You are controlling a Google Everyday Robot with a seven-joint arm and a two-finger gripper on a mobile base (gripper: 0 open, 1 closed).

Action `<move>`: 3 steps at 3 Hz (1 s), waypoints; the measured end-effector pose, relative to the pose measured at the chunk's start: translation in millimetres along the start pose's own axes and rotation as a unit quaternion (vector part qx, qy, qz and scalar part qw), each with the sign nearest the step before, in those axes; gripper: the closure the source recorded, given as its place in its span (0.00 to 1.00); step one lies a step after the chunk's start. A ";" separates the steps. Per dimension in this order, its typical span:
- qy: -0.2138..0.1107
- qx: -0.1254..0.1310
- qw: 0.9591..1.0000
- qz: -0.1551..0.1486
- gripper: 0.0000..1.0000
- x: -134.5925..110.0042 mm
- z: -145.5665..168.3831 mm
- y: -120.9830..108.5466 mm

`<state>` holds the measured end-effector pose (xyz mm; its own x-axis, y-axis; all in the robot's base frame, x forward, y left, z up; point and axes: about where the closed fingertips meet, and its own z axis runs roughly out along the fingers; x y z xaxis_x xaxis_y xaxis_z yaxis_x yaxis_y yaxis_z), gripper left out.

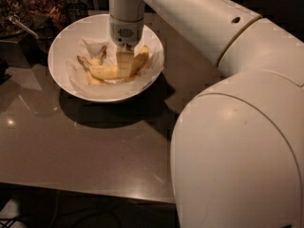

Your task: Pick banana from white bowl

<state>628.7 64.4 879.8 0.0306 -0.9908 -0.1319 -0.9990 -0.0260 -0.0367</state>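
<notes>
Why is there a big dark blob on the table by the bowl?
In the camera view, that is the shadow of the white bowl on the table, falling below and right of it; a tiny glint shows at the table's left; the gripper is down in the bowl, over the banana.

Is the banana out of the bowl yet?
Not yet. Done: the gripper is down inside the white bowl, right at the banana. In hand: getting hold of it, though I can't see a grip. Left: lifting the banana out, since it lies on the paper lining.
</notes>
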 end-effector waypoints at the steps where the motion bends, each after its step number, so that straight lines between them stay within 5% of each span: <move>1: 0.000 0.000 1.000 0.000 0.98 0.0 0.0 0.0; 3: -0.056 0.039 0.998 0.016 1.00 10.6 -39.3 15.6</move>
<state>612.1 48.2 916.8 0.0066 -0.9697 -0.2441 -0.9941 0.0200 -0.1062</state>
